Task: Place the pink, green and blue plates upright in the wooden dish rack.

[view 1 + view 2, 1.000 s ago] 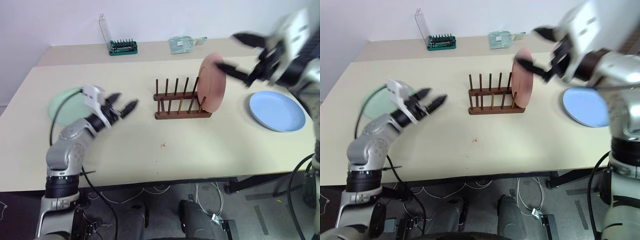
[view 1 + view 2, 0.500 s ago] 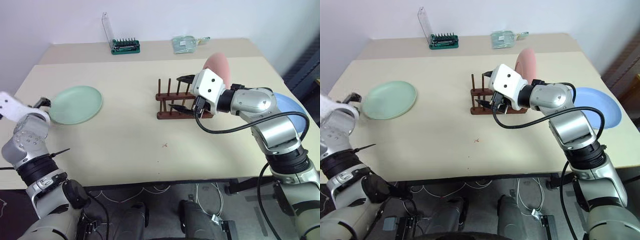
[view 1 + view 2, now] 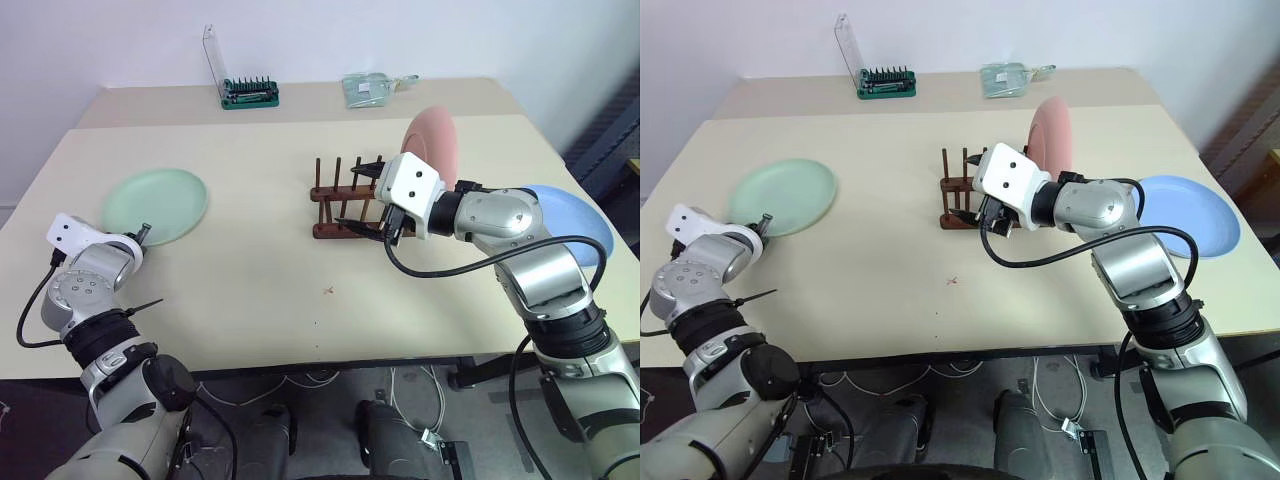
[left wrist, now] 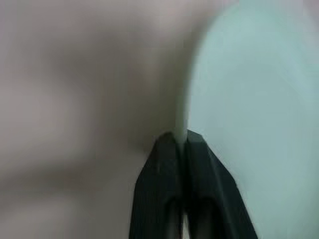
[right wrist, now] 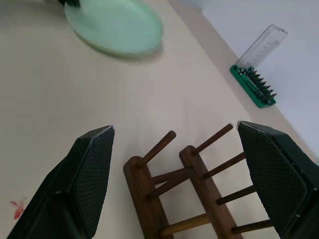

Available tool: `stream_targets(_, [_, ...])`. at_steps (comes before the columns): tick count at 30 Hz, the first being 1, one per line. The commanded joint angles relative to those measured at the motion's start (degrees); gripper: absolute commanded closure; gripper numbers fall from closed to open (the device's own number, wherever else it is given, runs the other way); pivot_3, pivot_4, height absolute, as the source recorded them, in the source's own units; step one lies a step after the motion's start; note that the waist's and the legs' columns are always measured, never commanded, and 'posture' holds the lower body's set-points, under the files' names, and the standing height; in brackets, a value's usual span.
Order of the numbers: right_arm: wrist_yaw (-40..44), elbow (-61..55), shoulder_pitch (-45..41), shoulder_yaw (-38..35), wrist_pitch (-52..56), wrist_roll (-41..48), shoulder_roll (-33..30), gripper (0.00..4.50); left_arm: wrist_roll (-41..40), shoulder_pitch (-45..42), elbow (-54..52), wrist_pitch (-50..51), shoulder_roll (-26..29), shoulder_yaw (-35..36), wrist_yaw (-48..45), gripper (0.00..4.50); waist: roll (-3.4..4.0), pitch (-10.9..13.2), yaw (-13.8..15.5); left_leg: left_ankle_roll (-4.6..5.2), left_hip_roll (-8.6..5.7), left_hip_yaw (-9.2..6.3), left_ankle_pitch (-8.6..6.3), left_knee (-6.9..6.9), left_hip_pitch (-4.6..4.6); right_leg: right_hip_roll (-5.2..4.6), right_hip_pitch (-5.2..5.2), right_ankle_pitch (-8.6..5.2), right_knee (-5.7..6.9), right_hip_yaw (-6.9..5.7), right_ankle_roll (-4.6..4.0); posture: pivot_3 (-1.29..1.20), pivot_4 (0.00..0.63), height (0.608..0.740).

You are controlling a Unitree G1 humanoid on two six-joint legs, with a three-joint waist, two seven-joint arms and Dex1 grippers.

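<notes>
The left gripper [image 4: 180, 144] pinches the rim of the green plate [image 3: 156, 205] near the table's [image 3: 260, 290] left edge, a stiff, light, smooth disc best held there, while the right gripper [image 3: 365, 197] hangs spread beside the rack [image 3: 335, 210].

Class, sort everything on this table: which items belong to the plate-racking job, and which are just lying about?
Job items: pink plate, green plate, blue plate, wooden dish rack.

Lying about: green-based tool holder, clear packet at the back of the table.
</notes>
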Motion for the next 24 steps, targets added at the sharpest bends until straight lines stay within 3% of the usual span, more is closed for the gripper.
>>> stream_targets(1, [-0.5, -2.8, -0.4, -1.3, -0.2, -0.6, 0.4, 0.46, -1.0, -1.2, -1.4, -0.5, 1.0, -2.1, -1.3, 4.44, 0.0, 0.0, 0.0, 0.0, 0.0, 0.0, 0.0, 0.0, 0.0, 0.0, 0.0, 0.0, -0.01, 0.0, 0.0, 0.0, 0.15, 0.74])
stream_targets(5, [-3.8, 2.2, -4.2, 1.1, -6.8, -7.1, 2.2, 0.46, -1.2, -6.5, -8.5, -5.7, 0.7, -11.4, -11.4, 4.44, -0.13, 0.1, 0.2, -0.07, 0.0, -0.02, 0.04, 0.01, -0.03, 0.01, 0.0, 0.01, -0.01, -0.03, -0.01, 0.0, 0.15, 0.74])
stream_targets(6, [-3.3, 3.1, -4.9, 1.8, -7.8, -7.8, 2.6, 0.23, -1.8, -7.6, -10.3, -5.4, 0.4, -13.5, -13.0, 4.48, -0.21, 0.1, 0.2, -0.21, -0.01, -0.02, 0.12, 0.02, -0.07, 0.0, 0.0, 0.01, -0.01, -0.03, -0.02, 0.0, 0.15, 0.74])
stream_targets(9, [-3.7, 5.9, -7.2, 4.0, -11.1, -10.8, 4.6, 0.23, -1.4, -8.8, -14.9, -3.0, -0.2, -19.8, -15.6, 4.48, -0.25, 0.1, 0.0, -0.33, -0.02, -0.01, 0.19, 0.02, -0.11, -0.01, 0.0, 0.05, -0.09, -0.04, 0.01, 0.0, 0.15, 0.74])
stream_targets(17, [-7.9, 14.9, -12.2, 7.0, -23.6, -21.1, 7.3, 0.23, -3.8, -12.5, -20.9, 3.4, -4.3, -24.7, -11.5, 4.48, -0.17, 0.0, -0.7, -0.38, 0.07, 0.09, 0.17, -0.08, 0.01, 0.07, -0.1, 0.08, 0.0, 0.02, 0.01, 0.0, 0.15, 0.74])
stream_targets(24, [-15.8, 29.7, -17.2, 11.0, -35.5, -33.7, 8.0, 0.23, -7.7, -14.6, -25.5, 8.9, -9.6, -26.6, -7.5, 4.48, -0.19, 0.0, 0.0, -0.4, 0.02, 0.09, 0.18, -0.01, -0.04, 0.03, -0.05, 0.08, -0.07, 0.03, 0.01, 0.0, 0.15, 0.74])
